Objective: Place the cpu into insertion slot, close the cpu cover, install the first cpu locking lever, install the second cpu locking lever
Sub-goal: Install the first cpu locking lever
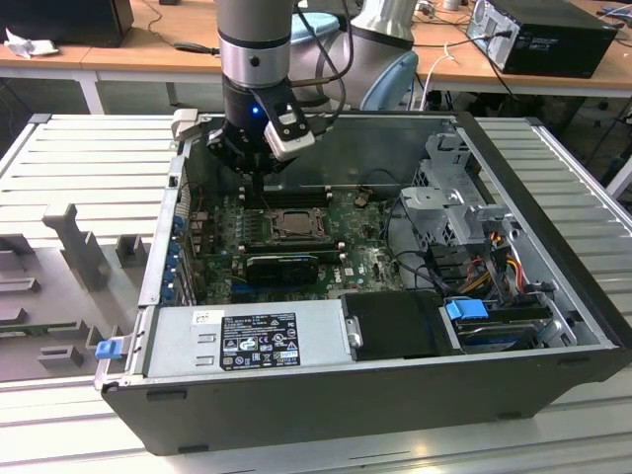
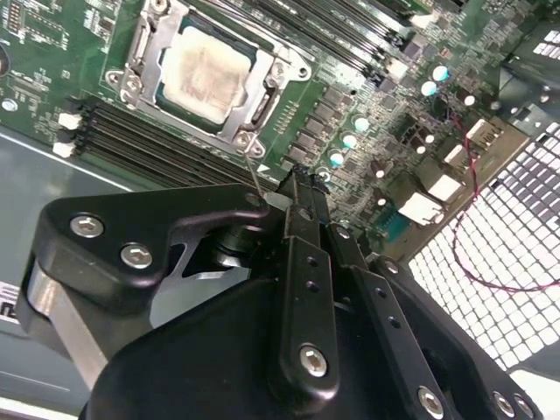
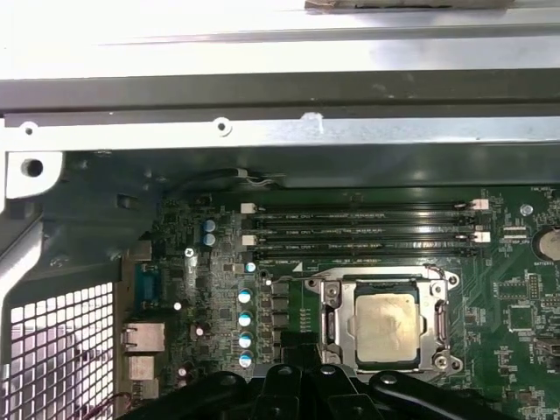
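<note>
Fingers [image 2: 302,197] of the gripper [image 2: 302,188] look drawn together with nothing between them, poised just beside the thin locking lever [image 2: 254,171] that juts from the socket's corner. The cpu [image 3: 385,326] already lies in the insertion slot [image 3: 328,319], with the cpu cover [image 2: 262,105] down around it, so the lever step seems in hand; pressing that wire under its catch would call for a fine, sideways push. Memory slots [image 3: 363,232] crowd one edge, the computer case [image 1: 513,188] walls stand well apart.

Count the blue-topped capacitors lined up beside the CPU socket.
4 capacitors, in one line beside the insertion slot in the first wrist view. A possible fifth lies further along.
</note>
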Controlling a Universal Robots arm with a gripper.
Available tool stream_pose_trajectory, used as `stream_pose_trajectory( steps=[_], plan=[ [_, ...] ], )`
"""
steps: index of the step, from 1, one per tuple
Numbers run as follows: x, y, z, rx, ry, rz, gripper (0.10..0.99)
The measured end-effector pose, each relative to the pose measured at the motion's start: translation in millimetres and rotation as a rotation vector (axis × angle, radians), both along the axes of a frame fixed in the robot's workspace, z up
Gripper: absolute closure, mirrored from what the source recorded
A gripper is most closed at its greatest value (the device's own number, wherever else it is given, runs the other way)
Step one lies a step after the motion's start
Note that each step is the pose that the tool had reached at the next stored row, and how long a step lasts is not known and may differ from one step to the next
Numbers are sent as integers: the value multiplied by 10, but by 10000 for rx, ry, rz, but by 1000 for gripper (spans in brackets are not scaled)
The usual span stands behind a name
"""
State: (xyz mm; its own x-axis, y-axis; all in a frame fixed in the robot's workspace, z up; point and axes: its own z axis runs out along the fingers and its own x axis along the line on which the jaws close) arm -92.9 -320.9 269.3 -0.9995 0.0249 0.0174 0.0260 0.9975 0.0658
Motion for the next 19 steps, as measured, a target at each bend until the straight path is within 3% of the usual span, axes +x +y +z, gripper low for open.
stream_pose_trajectory(
  steps=[14, 19],
  plan=[
    [-238, 26, -48, 14, -1, 0, 980],
    [-240, 81, -101, 42, -4, 1, 980]
  ],
)
